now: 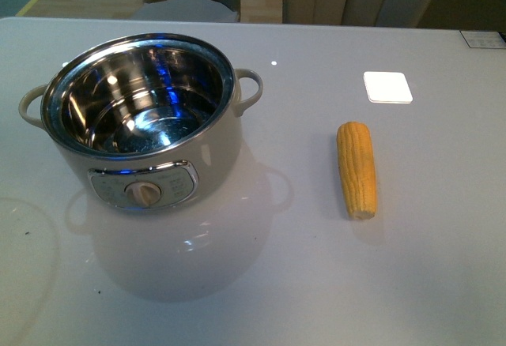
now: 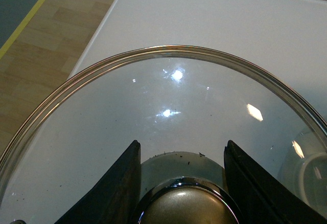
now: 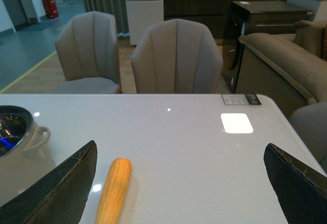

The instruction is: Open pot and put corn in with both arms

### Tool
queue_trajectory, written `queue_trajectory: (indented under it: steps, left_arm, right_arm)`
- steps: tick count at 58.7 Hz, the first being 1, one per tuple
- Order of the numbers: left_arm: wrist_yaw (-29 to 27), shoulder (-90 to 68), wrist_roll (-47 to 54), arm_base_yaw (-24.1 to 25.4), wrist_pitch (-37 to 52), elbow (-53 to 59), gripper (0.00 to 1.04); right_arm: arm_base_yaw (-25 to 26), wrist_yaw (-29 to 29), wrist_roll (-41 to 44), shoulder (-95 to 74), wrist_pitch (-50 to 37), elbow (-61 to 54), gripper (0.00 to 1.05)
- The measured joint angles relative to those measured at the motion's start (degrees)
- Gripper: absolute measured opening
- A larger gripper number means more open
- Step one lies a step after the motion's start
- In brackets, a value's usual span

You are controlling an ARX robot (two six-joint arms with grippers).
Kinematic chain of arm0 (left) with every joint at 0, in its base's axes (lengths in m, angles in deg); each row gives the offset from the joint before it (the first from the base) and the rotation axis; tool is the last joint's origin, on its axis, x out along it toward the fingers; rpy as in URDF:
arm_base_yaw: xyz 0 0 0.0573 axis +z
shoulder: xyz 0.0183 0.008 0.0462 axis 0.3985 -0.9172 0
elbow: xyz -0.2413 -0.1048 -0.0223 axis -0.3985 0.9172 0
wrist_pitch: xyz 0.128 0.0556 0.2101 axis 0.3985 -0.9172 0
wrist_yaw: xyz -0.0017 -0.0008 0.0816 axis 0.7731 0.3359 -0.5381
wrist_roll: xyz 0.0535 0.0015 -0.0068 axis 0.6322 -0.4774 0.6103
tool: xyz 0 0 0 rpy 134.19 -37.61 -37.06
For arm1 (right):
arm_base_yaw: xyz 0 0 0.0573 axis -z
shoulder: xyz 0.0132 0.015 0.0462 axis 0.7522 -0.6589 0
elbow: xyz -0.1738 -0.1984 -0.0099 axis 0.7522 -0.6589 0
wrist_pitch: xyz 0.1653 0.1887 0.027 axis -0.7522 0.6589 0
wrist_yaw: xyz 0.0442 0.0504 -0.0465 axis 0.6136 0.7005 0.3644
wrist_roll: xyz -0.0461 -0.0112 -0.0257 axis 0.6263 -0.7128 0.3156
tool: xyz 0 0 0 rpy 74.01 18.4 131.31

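Observation:
The cream pot point(image 1: 142, 117) stands open on the left of the table, its steel inside bare; its rim and one handle also show in the right wrist view point(image 3: 20, 132). The yellow-orange corn point(image 1: 356, 170) lies on the table to the pot's right, pointing away from me. In the left wrist view my left gripper point(image 2: 183, 183) is shut on the knob point(image 2: 186, 206) of the glass pot lid point(image 2: 173, 96), one black finger point(image 2: 117, 188) on each side. My right gripper point(image 3: 181, 183) is open wide above the table, with the corn point(image 3: 113, 191) beside one finger point(image 3: 56, 188). Neither arm shows in the front view.
A bright white square point(image 1: 387, 87) lies on the table behind the corn. Beige chairs point(image 3: 176, 58) stand along the table's far edge, and a sofa point(image 3: 286, 65) is off to the right. The table's left edge point(image 2: 97, 35) drops to a wooden floor.

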Motion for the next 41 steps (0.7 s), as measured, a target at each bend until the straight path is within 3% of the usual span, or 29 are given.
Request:
queue_trajectory:
  steps: [41]
  left_arm:
    - [4.98, -9.16, 2.91, 6.12, 8.96, 1.29, 0.43]
  right_arm:
    - [0.00, 0.00, 0.00, 0.00, 0.00, 0.00, 0.96]
